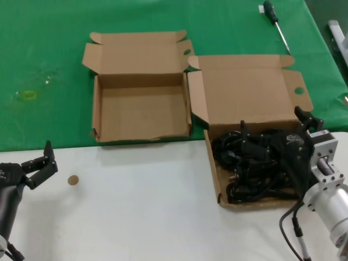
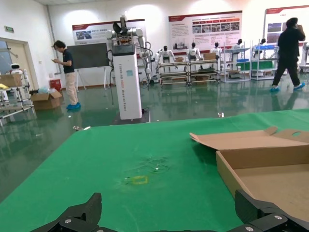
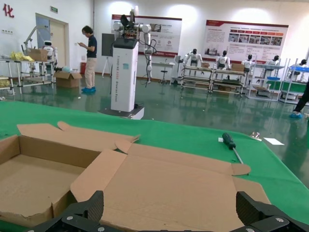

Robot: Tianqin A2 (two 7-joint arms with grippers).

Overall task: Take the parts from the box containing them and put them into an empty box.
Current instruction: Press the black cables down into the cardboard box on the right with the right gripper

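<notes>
Currently: right gripper point(image 1: 309, 124) at 3 o'clock, hovering over cord bundles point(image 1: 255, 160) inside larger box point(image 1: 215, 168); fingers spread wide, nothing held. Best to descend on one loop only, lift clear of tangle. Empty box point(image 1: 142, 136) at 11 o'clock. Left gripper point(image 1: 42, 163) parked at 8 o'clock, fingers apart, empty.

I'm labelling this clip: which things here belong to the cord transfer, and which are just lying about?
Belong to the job:
black cords
larger box holding them
empty smaller box
right gripper, jaws open, at the cords

Lying about:
screwdriver
small brown disc
left gripper, idle, jaws open
</notes>
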